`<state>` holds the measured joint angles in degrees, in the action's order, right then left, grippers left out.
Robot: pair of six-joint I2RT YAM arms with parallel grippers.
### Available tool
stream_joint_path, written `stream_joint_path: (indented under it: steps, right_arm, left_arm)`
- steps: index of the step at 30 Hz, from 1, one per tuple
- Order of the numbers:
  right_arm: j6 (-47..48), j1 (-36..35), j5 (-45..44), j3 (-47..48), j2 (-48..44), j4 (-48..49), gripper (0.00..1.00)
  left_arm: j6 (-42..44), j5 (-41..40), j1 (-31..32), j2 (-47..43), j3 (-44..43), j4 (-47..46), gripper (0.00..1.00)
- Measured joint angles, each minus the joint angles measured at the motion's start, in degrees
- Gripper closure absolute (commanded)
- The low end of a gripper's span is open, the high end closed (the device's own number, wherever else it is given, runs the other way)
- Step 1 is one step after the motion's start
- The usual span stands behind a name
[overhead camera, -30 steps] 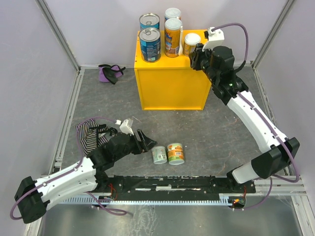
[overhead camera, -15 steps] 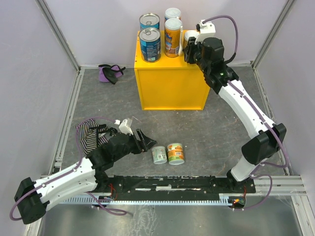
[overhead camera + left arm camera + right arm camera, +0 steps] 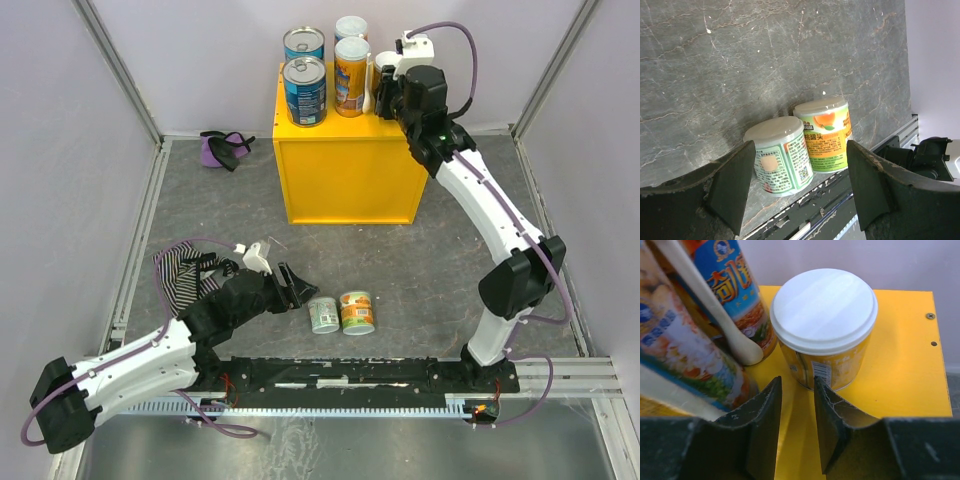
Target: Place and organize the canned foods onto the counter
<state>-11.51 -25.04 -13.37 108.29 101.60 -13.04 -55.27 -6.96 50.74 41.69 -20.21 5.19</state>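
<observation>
While part open and empty right beside a can: risk of a knock on the crowded yellow worktop (image 3: 345, 185).
Right tool (image 3: 796, 385) part open on nothing, tips just short of the short white-lidded can (image 3: 825, 310) near the back-right corner; two tall orange cans (image 3: 735, 287) with a white spoon (image 3: 715, 315) close on the left, two blue cans (image 3: 305, 88) beyond. Any forward push or sideways swing likely to shove the short can toward the edge or tip a tall one into its neighbours. Left tool (image 3: 298, 293) low over the grey lower worktop (image 3: 440, 260), jaws spread and empty, facing the pale-green can (image 3: 780, 160) and short orange can (image 3: 826, 135) lying tight together; closing on one likely to jostle or roll the other.
</observation>
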Motion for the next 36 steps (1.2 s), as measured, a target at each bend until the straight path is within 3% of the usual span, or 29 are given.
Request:
stream_joint_path:
  steps: [19,36]
  right_arm:
    - [0.13,3.78,1.99,8.11,7.37,-2.34,0.6]
    - [-0.96,3.93,2.12,5.77,6.25,-1.14,0.57]
  left_arm:
    - [0.02,0.02,-0.31,1.92,-0.02,-1.09,0.2]
    - [0.02,0.04,-0.81,2.36,-0.04,-1.01,0.19]
